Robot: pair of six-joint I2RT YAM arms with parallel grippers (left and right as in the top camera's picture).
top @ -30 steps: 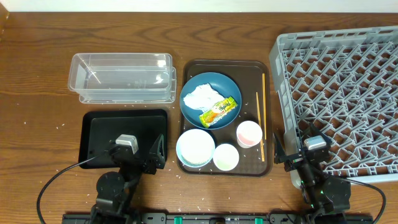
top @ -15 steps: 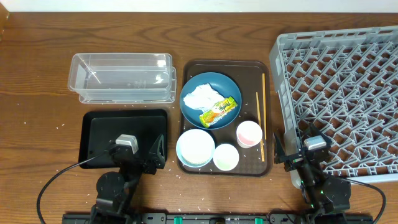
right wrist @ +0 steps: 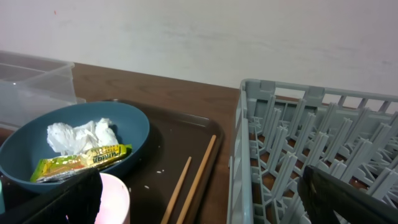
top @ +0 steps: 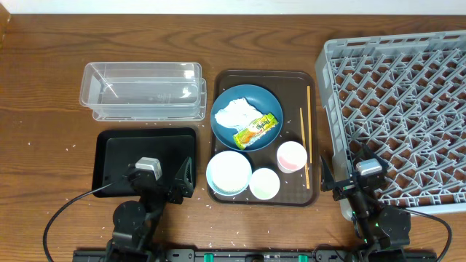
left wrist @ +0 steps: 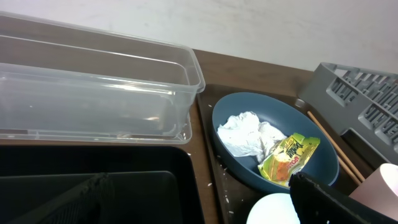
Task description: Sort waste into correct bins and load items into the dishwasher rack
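At the near edge of the worktop both arms sit low. The left claw [top: 156, 183] hangs over the near end of the black tub [top: 120, 149] with its jaws spread wide and nothing between them. The right claw [top: 360, 183] is by the near left corner of the dishwasher rack [top: 408, 102], equally spread and empty.

Judging by how things lie, the task has not started. In the middle of the worktop, on the brown tray [top: 291, 98], the blue plate [top: 268, 100] carries the crumpled tissue [top: 237, 113] and the snack wrapper [top: 256, 129], which touch each other. Two white bowls [top: 228, 172] sit at the tray's near edge, with the small cup [top: 291, 156] just beside them. The chopsticks [top: 309, 116] lie along the tray's right side.

The clear tub [top: 142, 91], toward the far left, holds nothing that I can see, and so does the black tub. No dish stands in the rack. A few rice grains [top: 70, 148] are scattered over the worktop.

Everything is left to do: tissue, wrapper and rice into the tubs, then plate, bowls, cup and chopsticks into the rack.
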